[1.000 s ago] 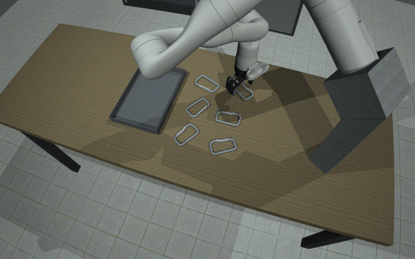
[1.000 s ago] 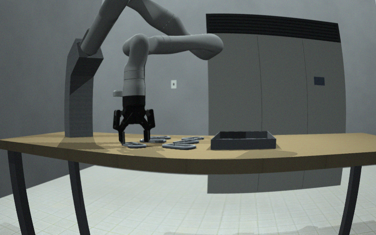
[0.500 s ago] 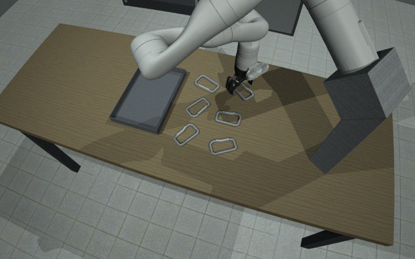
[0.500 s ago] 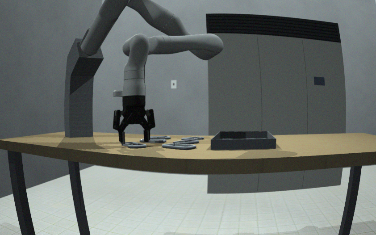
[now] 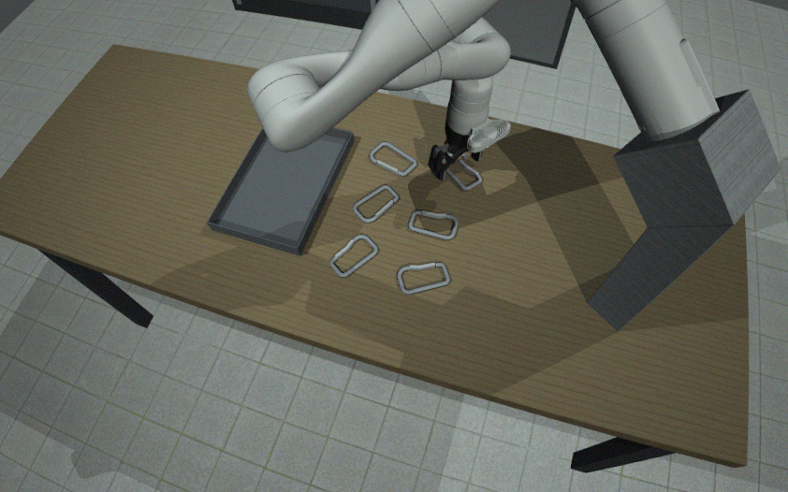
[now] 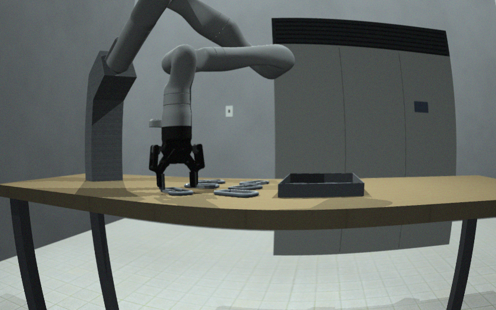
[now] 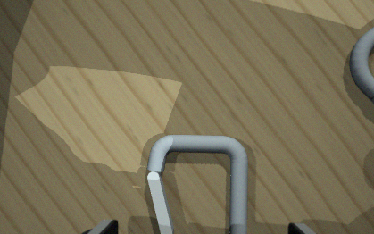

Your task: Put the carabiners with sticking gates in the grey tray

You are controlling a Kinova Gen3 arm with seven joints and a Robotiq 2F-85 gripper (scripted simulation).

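Note:
My gripper (image 5: 458,166) (image 6: 177,185) (image 7: 203,229) is open, its fingertips low on either side of a grey carabiner (image 5: 480,180) (image 6: 182,193) (image 7: 238,192) lying flat. Its pale gate slants inward in the wrist view; its near part is cut off there. Another carabiner (image 5: 398,152) (image 6: 236,195) lies between gripper and tray. More lie toward the front in the top view: one (image 5: 357,212) beside the tray, one (image 5: 433,235) (image 7: 360,62) in the middle, one (image 5: 372,257) at front left and one (image 5: 423,289) nearest the front. The grey tray (image 5: 256,239) (image 6: 321,190) holds no carabiner in its visible part.
The wooden table (image 5: 507,360) (image 6: 435,192) carries everything. The dark arm pedestal (image 5: 660,262) (image 6: 105,149) stands at the right in the top view. The arm's elbow (image 5: 286,116) hangs over the back of the tray and hides part of it.

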